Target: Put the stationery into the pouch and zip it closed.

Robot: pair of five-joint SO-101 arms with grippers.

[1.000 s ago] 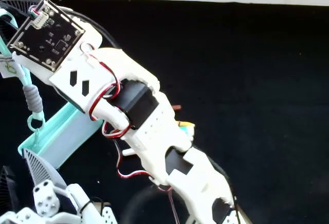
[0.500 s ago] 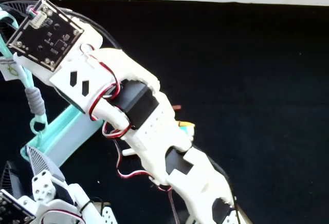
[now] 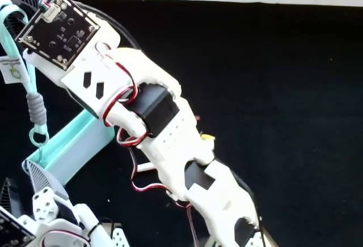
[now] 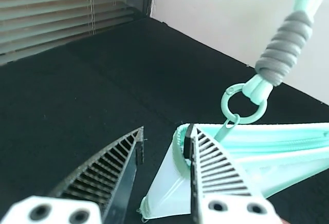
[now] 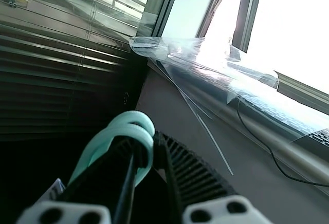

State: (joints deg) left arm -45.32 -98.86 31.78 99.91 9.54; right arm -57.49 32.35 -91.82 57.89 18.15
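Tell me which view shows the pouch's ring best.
Left wrist view: the ring is close and unobstructed, hooked to the pouch corner. High view shows it farther off, below the grey wrap. Right wrist view shows the strap in the right claw.

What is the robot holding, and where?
The right gripper pinches the pouch's mint strap at its looped top; the left gripper is open, holding nothing.

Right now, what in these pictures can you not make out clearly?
Stationery: in the high view the right arm covers it; a yellow tip peeks out beside it.
Pouch: its far end is behind that arm; the left wrist view's edge cuts its zip.
Pouch inside: hidden by its walls.
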